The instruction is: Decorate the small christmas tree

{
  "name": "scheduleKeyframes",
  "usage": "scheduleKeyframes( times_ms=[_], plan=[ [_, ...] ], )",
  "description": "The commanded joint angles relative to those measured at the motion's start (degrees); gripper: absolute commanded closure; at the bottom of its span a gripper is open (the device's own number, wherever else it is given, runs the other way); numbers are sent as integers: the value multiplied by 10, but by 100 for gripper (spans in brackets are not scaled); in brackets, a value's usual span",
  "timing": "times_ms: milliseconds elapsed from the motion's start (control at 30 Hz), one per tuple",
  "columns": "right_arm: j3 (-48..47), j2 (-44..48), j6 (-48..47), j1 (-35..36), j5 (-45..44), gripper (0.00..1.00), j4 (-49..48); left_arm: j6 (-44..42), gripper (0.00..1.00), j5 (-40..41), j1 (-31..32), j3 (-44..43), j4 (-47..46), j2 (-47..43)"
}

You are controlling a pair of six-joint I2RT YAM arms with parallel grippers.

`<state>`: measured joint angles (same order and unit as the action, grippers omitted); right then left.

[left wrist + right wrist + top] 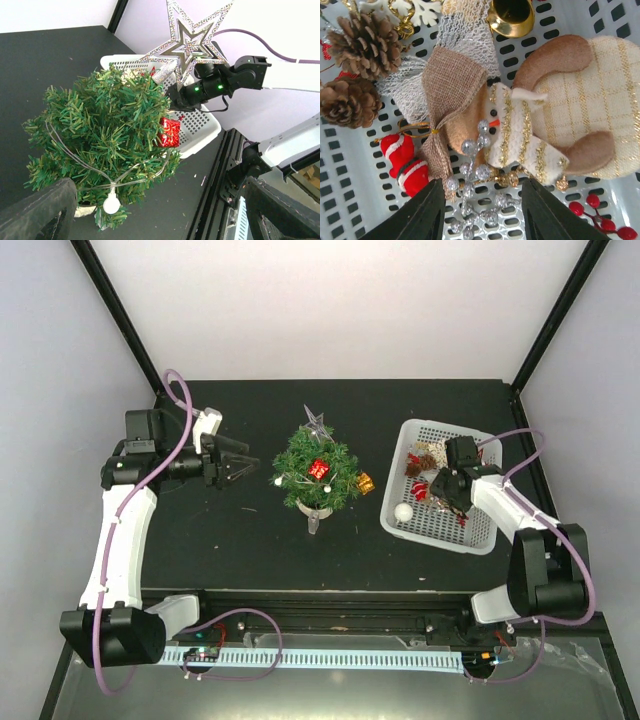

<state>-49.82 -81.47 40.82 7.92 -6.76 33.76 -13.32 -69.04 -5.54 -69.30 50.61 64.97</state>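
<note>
The small christmas tree [317, 472] stands at mid-table in a white pot, topped by a silver star [187, 40]. It carries a red gift box [170, 132], a gold box [365, 483] and a string with a white bulb [111, 203]. My left gripper [240, 462] hovers open just left of the tree, holding nothing. My right gripper [482, 215] is down in the white basket [440, 430]. Its fingers [420, 215] are apart on either side of a silver glitter berry sprig [475, 180] lying on the basket floor.
The basket also holds a plush snowman [530, 140], a burlap bow [450, 100], two pine cones [365, 45], a small Santa [407, 162], a gold bell [512, 17] and red berries [602, 215]. Black frame posts rise at the table's back corners.
</note>
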Motion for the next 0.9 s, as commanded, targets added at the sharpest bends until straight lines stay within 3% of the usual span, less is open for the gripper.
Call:
scheduleKeyframes(
  times_ms=[0, 200, 467, 867],
  plan=[
    [-6, -18, -5, -10, 10, 55, -36, -11, 8, -7, 0, -25, 0, 0],
    [5, 5, -11, -10, 20, 56, -47, -25, 9, 37, 9, -35, 12, 13],
    [22, 79, -35, -9, 39, 55, -30, -108, 22, 141, 33, -47, 35, 103],
    [23, 151, -43, 19, 48, 54, 7, -63, 39, 243, 61, -50, -98, 258]
  ],
)
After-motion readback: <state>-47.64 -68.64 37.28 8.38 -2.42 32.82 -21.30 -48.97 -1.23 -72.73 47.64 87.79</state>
